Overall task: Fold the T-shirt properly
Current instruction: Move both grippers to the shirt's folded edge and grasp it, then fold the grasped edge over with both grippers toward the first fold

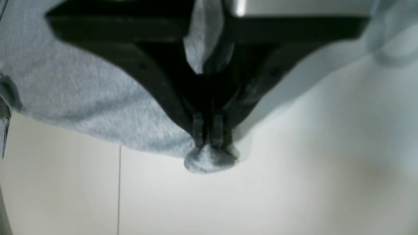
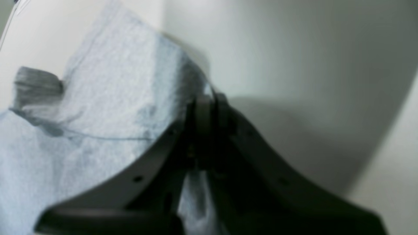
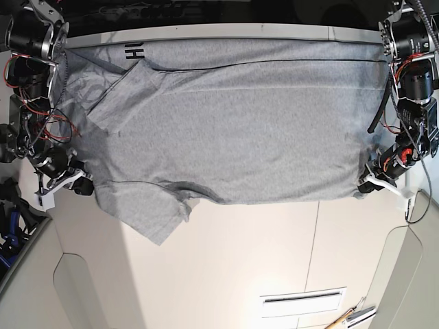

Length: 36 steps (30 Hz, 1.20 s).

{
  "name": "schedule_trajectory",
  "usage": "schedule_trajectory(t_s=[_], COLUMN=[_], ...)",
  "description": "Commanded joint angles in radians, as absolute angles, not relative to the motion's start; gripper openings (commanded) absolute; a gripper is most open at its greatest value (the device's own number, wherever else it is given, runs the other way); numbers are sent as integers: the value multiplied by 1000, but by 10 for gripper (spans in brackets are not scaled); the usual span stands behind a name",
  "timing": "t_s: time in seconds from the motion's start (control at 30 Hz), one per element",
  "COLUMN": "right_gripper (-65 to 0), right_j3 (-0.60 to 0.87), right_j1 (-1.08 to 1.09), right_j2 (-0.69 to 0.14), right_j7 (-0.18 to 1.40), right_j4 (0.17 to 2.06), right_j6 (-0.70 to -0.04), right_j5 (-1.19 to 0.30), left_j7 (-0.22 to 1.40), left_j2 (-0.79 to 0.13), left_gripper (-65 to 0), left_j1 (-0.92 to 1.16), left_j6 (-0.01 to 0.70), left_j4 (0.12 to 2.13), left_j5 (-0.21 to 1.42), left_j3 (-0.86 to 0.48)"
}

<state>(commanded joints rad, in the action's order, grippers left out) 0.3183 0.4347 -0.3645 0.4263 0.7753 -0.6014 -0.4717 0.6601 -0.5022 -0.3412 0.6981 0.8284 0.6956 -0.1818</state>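
Observation:
The light grey T-shirt [image 3: 240, 130] lies spread wide across the far half of the white table, plain side up. A strip of black lettering [image 3: 134, 50] shows at its far left edge, and one sleeve [image 3: 154, 219] hangs toward the front. My left gripper [image 3: 363, 185] is shut on the shirt's near right corner; in the left wrist view the fingertips [image 1: 207, 137] pinch a bunch of grey cloth [image 1: 81, 91]. My right gripper [image 3: 86, 186] is shut on the shirt's near left edge; the right wrist view shows it [image 2: 209, 101] clamped on the cloth [image 2: 107, 98].
The white table [image 3: 226, 274] has a seam [image 3: 312, 240] and a slot [image 3: 302, 298] at the front right. Some small tools [image 3: 350, 317] lie at the front right edge. Arm bases and red cables [image 3: 31, 103] stand at the left, and the other arm [image 3: 411, 82] at the right.

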Motion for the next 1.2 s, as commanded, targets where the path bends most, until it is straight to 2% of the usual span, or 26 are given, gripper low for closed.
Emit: schedule_trajectory(t_s=[0.13,0.33,0.53,0.73,0.93,1.2], right_gripper=[-650,-650,-650,-650,-650,-650], right_j3=[318,318,319,321,383,471], right_j1=[434,434,427,281,134,38], right_j2=[-369,-371,-380,-453,-507,-546], right_j7=[506,672,829,830,827,849], right_j4=[852,1021,1140,1274,1401,1441], right_j6=[-602,-602,-602,-602,-602,-603], right_j5=[-490,-600,-709,-774,-799,-853], left_j7=[736,804,948,988,989,1005], left_j2=[-525,-572,-636,-680,-705,-759], left_gripper=[-650,-650,-650,-650,-650,-650], left_j1=[-341,-340,-336,-219,-97,21], left_j6=[698,698,698,698,698,698], left_j4=[898,988,1052,1198,1338,1447], left_j5=[757,773,907,997,1002,1003], left_j3=[-182,-182,-182,-182,-191,-191])
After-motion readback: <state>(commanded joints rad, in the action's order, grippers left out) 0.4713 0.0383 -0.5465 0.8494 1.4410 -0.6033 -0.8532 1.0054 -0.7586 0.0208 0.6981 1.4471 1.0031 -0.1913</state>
